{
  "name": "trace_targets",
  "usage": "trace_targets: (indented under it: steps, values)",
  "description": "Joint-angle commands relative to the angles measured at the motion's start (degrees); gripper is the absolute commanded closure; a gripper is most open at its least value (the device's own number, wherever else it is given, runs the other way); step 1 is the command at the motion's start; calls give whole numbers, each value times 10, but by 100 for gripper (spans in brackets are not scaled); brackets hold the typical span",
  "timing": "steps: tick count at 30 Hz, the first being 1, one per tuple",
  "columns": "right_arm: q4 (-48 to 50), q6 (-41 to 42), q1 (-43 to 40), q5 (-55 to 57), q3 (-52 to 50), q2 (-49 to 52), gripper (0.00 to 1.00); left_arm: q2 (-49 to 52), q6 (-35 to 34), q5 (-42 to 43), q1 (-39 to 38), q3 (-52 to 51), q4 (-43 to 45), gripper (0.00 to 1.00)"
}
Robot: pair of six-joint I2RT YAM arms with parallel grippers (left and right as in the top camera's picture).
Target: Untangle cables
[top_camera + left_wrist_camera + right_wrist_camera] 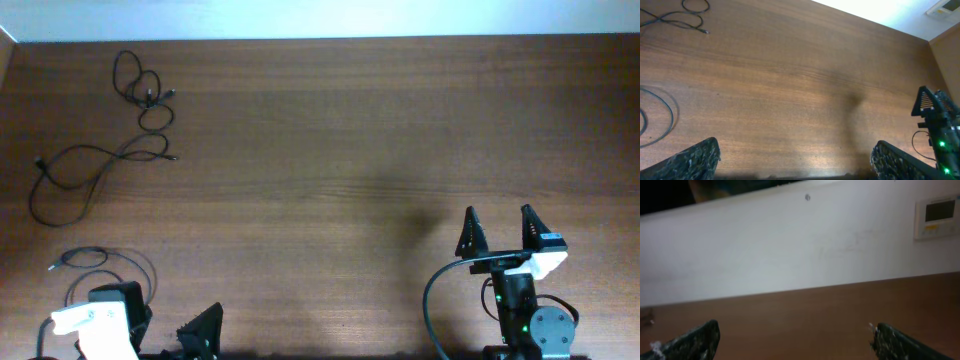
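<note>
A: Cables [150,97], whereabouts?

B: All on the counter [350,130], toward the left of the overhead view, between eight and eleven o'clock. Looped tangle [146,92] at eleven, crossing itself several times. Long cord [120,152] just under it at ten; touching the tangle or only close, cannot tell. Third cord [85,257] alone at eight, right beside the left arm.

A: Left end effector [796,145]?

B: Sits at seven o'clock, jaws spread wide, only bare wood between them. Grips nothing.

A: And the right end effector [497,215]?

B: Sits at five o'clock, tips aimed toward twelve, likewise wide and empty, well apart from every cord. Faces, in its own wrist view, past the counter's far edge toward a white wall [790,245], with a small control panel [939,217] at two o'clock.
</note>
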Motion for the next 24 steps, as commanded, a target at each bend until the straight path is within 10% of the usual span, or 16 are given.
trace_targets:
  steps: [1,24]
  values:
    - [-81,-43,-4,5,-3,-5,2,0,-1,4,-2,-1,0,1]
    - [-110,-96,-4,20,-3,-5,2,0,-1,4,-2,-1,0,1]
